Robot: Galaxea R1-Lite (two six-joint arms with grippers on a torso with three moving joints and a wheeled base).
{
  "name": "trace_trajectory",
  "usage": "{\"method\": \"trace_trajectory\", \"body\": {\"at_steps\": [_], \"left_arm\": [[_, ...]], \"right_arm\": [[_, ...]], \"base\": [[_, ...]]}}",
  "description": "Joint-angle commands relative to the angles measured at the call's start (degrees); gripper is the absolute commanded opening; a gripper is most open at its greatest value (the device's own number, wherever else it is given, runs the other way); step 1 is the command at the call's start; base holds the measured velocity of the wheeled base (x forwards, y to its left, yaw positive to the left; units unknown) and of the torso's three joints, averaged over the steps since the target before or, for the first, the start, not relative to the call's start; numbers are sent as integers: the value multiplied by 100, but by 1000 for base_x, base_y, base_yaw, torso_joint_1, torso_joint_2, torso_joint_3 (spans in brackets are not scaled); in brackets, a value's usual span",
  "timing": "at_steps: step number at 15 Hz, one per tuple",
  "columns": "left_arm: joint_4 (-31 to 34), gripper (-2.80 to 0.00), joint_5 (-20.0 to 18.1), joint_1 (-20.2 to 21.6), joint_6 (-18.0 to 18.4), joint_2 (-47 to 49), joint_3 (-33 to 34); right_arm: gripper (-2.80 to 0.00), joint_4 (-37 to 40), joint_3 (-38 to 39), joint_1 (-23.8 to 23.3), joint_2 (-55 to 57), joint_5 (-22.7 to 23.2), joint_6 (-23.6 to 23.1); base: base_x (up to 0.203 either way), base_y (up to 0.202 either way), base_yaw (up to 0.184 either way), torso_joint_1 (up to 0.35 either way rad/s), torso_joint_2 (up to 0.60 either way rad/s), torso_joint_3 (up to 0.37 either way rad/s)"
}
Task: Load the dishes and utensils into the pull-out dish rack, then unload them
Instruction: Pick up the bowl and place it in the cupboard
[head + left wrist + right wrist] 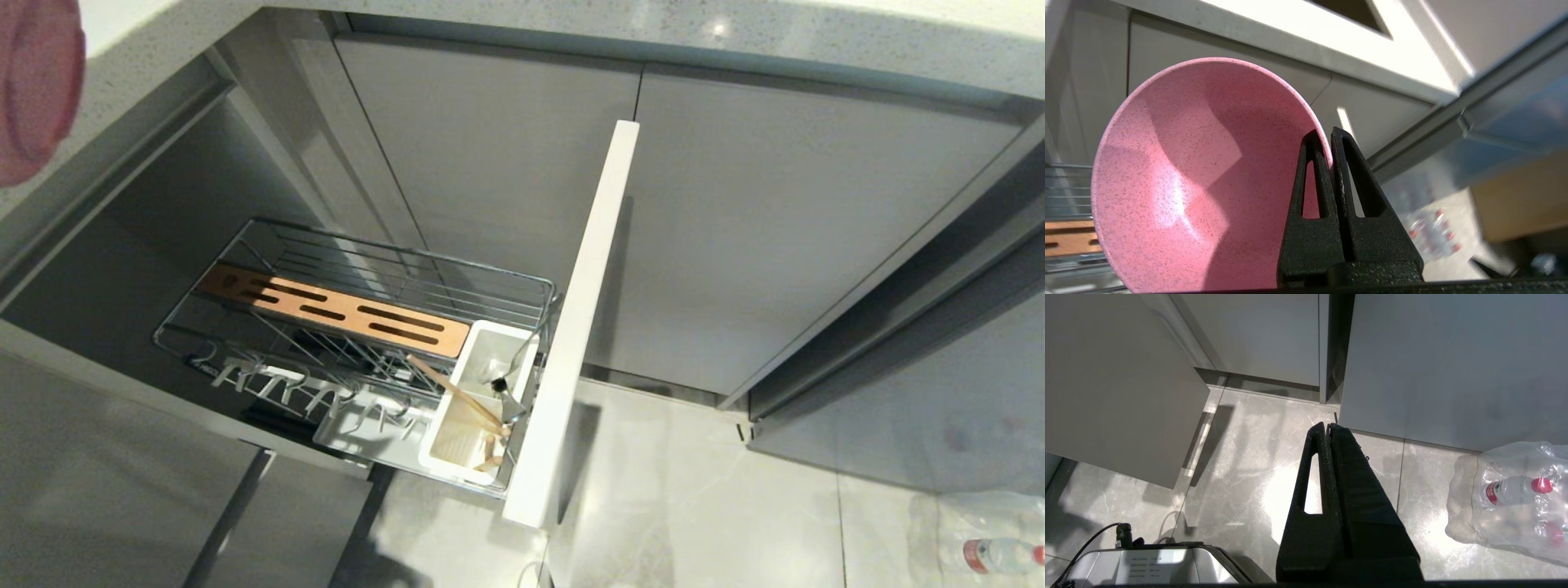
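Observation:
My left gripper (1327, 136) is shut on the rim of the pink bowl (1200, 179), one finger inside the bowl and one outside; the bowl is tipped on its side. In the head view the pink bowl (33, 82) shows at the top left corner, over the counter edge. The pull-out dish rack (359, 335) stands drawn out below, its wire basket holding no dishes. The chopsticks (457, 394) lean in the white caddy (482, 400), with the fork (510, 404) beside them. The pink plate is out of view. My right gripper (1328, 425) hangs shut over the floor, holding nothing.
The narrow white cabinet front (575, 327) stands out from the grey cabinets on the rack's right. The stone counter (653, 24) runs along the top. A plastic-wrapped pack of water bottles (1515, 494) lies on the tiled floor at the right. A silver base part (1147, 563) is below my right arm.

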Motion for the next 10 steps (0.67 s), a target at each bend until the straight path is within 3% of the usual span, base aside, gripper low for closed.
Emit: {"method": "trace_trajectory", "body": {"at_steps": [1,4,6,8,10], "left_arm": [[9,-280,185,-152,170,90,125],[-15,-280,715,-480,110,129,165],[-426,-280,804,-673,-379,141,231],[-1573,-280,1110,-883,-790,288,523],[-2887,-280,1899,-1250,-881,539,1023]], "right_arm": [[-280,0,9,1,2,-2,4],[-280,1,9,1,2,-2,4],[-280,5,9,1,2,-2,4],[-280,0,9,1,2,-2,4],[-280,0,9,1,2,-2,4]], "base": [[0,0,0,0,0,0],[0,0,0,0,0,0],[0,0,0,0,0,0],[0,0,0,0,0,0],[0,0,0,0,0,0]]}}
